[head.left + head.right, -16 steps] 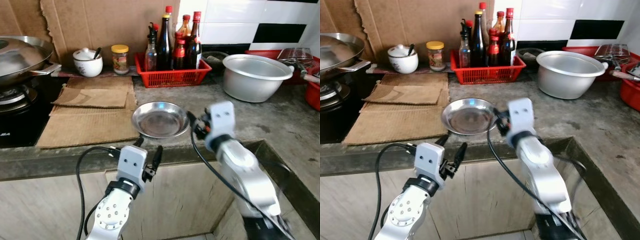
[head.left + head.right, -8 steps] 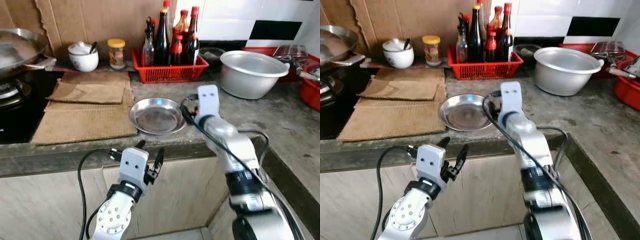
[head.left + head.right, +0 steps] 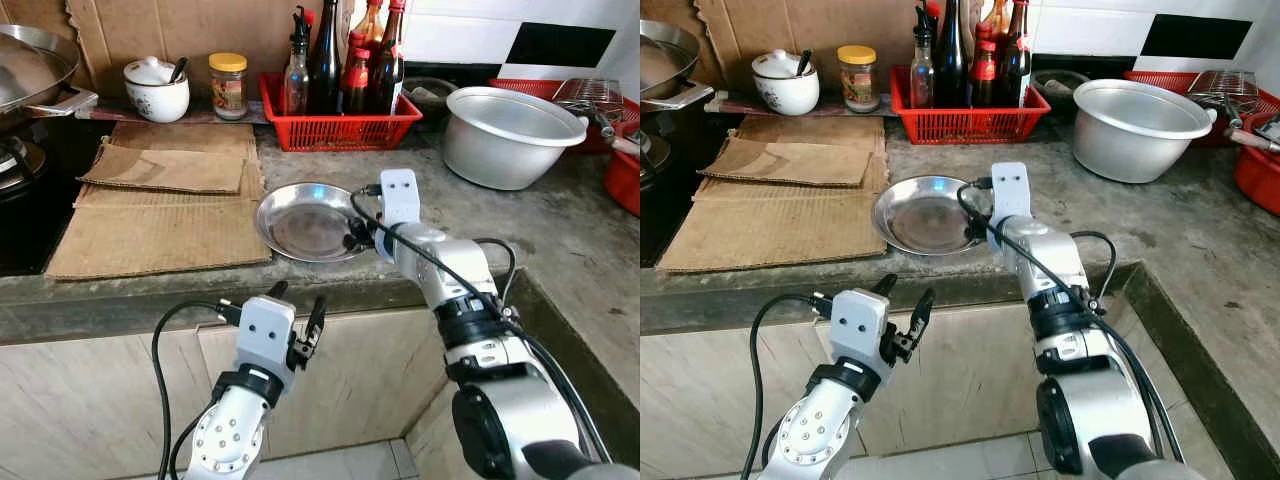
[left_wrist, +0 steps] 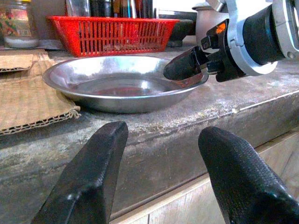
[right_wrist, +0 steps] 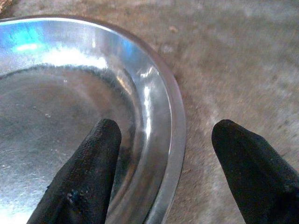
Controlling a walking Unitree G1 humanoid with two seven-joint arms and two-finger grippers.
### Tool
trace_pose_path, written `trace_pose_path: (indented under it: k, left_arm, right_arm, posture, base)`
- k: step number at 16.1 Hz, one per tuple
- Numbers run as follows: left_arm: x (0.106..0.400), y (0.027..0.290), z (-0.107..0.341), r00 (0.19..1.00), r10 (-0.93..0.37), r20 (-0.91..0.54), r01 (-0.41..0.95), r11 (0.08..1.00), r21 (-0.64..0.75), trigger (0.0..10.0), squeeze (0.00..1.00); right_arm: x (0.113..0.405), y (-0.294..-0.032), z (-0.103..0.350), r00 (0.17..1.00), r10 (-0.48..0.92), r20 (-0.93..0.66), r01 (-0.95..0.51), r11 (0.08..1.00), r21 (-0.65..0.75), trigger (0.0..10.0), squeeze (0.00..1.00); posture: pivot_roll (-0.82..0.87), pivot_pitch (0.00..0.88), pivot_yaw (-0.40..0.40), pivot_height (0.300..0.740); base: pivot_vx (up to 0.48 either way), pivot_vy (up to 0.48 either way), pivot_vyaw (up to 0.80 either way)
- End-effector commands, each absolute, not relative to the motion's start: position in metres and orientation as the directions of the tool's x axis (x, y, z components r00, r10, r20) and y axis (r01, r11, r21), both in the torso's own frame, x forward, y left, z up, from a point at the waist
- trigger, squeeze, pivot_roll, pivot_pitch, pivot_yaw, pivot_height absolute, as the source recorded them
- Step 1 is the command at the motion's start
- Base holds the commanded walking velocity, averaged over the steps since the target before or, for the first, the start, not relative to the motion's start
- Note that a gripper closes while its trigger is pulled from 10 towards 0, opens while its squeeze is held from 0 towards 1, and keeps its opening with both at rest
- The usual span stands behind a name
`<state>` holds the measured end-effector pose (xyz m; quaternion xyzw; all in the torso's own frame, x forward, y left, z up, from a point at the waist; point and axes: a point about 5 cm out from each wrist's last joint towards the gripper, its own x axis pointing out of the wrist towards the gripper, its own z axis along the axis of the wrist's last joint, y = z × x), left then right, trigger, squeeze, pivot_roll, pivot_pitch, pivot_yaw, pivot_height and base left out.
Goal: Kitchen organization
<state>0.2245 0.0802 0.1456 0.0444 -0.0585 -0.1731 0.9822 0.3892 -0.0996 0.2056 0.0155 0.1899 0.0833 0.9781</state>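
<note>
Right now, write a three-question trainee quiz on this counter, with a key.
1. True or false: the right gripper has its fingers open, one on each side of the steel plate's rim.
2. What does the red basket at the back of the counter hold? A) bottles B) spoons C) cardboard
3. Fill in: the left gripper hangs below the counter edge, in front of the ____ front, fingers open.

Key: 1. True; the right wrist view shows one finger over the plate's inside and one over the bare counter. 2. A; dark bottles stand in it. 3. Cabinet.
</note>
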Motion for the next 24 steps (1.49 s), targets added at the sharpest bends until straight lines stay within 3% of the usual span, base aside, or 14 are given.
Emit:
trace_pose_path:
  k: [1,5,6,7,12,15,19,22,24]
  left_arm:
    - [0.222,0.077,0.149,0.932,-0.348,0.105,0.338,0.936,0.101,10.0,0.0]
    - [0.223,0.077,0.149,0.932,-0.347,0.105,0.336,0.936,0.104,10.0,0.0]
    - [0.224,0.077,0.149,0.932,-0.346,0.106,0.336,0.936,0.104,10.0,0.0]
    - [0.224,0.077,0.149,0.932,-0.347,0.106,0.336,0.936,0.104,10.0,0.0]
    - [0.227,0.077,0.15,0.931,-0.348,0.111,0.337,0.935,0.109,10.0,0.0]
    - [0.228,0.077,0.149,0.93,-0.35,0.113,0.338,0.934,0.112,10.0,0.0]
    - [0.232,0.078,0.15,0.93,-0.348,0.122,0.334,0.935,0.116,10.0,0.0]
    - [0.236,0.078,0.151,0.927,-0.352,0.129,0.337,0.934,0.122,10.0,0.0]
    - [0.238,0.078,0.152,0.925,-0.356,0.136,0.34,0.932,0.124,10.0,0.0]
  right_arm:
    - [0.391,-0.1,0.205,0.896,0.177,-0.406,-0.149,0.984,0.101,10.0,0.0]
    - [0.392,-0.099,0.201,0.862,0.193,-0.469,-0.152,0.981,0.124,10.0,0.0]
    - [0.393,-0.099,0.2,0.861,0.19,-0.471,-0.154,0.982,0.113,8.9,0.0]
    - [0.393,-0.099,0.2,0.863,0.189,-0.468,-0.157,0.982,0.108,0.0,0.0]
    - [0.397,-0.106,0.201,0.87,0.152,-0.469,-0.107,0.987,0.121,0.0,0.0]
    - [0.398,-0.11,0.202,0.877,0.148,-0.456,-0.046,0.973,0.228,0.0,0.0]
    - [0.398,-0.13,0.219,0.957,0.071,-0.283,0.092,0.847,0.524,0.0,0.0]
    - [0.385,-0.14,0.224,0.987,0.016,-0.163,0.09,0.78,0.62,0.0,0.0]
    - [0.376,-0.148,0.229,0.994,-0.055,-0.092,0.099,0.79,0.605,0.0,0.0]
  posture:
    - [0.1,0.08,-0.129,0.74]
    - [0.1,0.076,-0.128,0.74]
    - [0.1,0.075,-0.127,0.74]
    - [0.1,0.073,-0.126,0.74]
    - [0.1,0.06,-0.123,0.74]
    - [0.1,0.046,-0.124,0.74]
    - [0.1,0.023,-0.118,0.74]
    - [0.1,0.001,-0.103,0.74]
    - [0.1,0.0,-0.096,0.74]
  base:
    - [0.0,0.0,0.0]
    - [0.0,0.0,0.0]
    - [0.0,0.0,0.0]
    - [0.0,0.0,0.0]
    - [0.0,0.0,0.0]
    - [0.0,0.0,0.0]
    - [0.0,0.0,0.0]
    - [0.0,0.0,0.0]
    - [0.0,0.0,0.0]
